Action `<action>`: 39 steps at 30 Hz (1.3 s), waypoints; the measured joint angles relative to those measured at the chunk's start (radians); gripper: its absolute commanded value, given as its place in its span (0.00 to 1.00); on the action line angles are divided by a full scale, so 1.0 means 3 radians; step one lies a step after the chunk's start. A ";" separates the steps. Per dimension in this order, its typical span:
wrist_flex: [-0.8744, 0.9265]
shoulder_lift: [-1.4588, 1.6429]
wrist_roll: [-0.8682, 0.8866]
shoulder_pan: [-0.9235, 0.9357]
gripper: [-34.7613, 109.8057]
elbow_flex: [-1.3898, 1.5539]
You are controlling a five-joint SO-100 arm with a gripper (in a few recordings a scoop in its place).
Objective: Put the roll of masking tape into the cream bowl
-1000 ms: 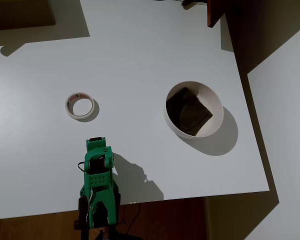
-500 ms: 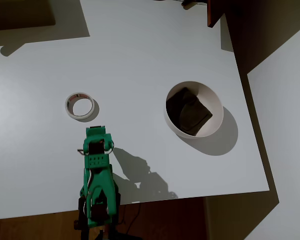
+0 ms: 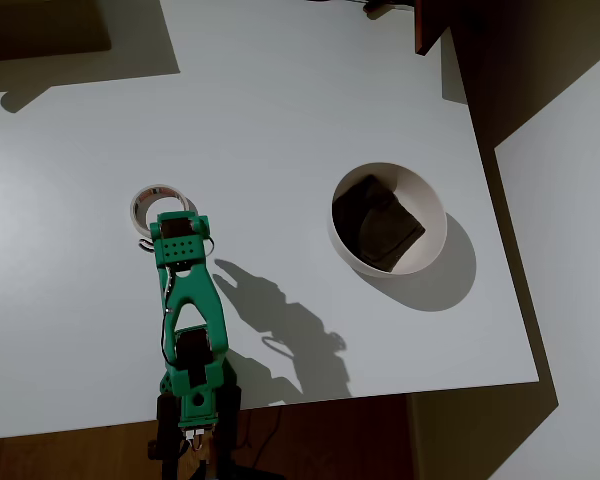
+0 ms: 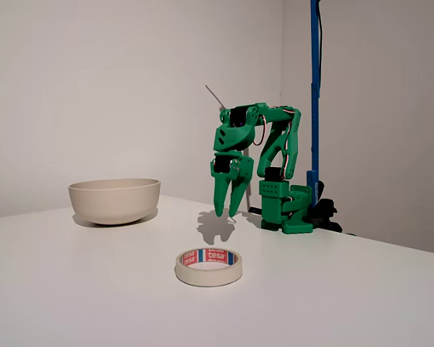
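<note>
Meanwhile the gripper (image 4: pixel 229 211) had swung out from the arm's base to hang above the roll of masking tape (image 4: pixel 208 266), jaws slightly parted and empty, tape flat on the table at nine o'clock from the cream bowl (image 3: pixel 435 205), grasp pending.

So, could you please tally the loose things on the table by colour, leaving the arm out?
Cream-white: 2, the tape and the bowl
Dark brown: 1, the square thing lying in the bowl
Total: 3
</note>
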 measured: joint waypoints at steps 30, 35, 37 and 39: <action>-0.0496 -0.1427 0.0194 -0.0230 0.36 -0.0409; -0.0593 -0.1590 0.0189 -0.0230 0.31 -0.0414; -0.0614 -0.1611 0.0164 -0.0230 0.29 -0.0440; -0.0639 -0.1611 0.0164 -0.0230 0.28 -0.0450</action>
